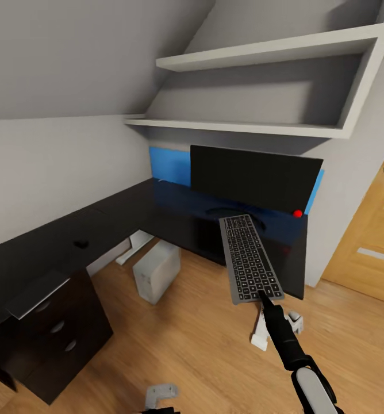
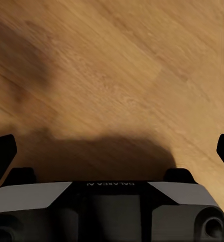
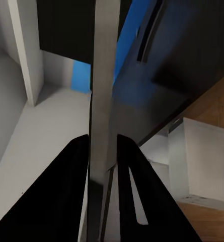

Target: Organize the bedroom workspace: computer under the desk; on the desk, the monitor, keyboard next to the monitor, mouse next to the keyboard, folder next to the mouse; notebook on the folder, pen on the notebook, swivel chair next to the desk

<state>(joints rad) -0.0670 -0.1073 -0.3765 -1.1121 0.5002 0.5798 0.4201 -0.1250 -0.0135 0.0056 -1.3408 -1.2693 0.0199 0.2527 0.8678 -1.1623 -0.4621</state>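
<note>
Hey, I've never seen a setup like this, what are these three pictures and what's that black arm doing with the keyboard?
It's a simulated two-armed robot. The big picture is from its head camera. The right gripper pinches the keyboard by its near end, over the black desk in front of the monitor. A mouse lies on the desktop to the left and the computer stands on the floor. The other pictures come from wrist cameras: the right one sees the keyboard edge-on between its fingers; the left gripper is open over bare floor.
</note>
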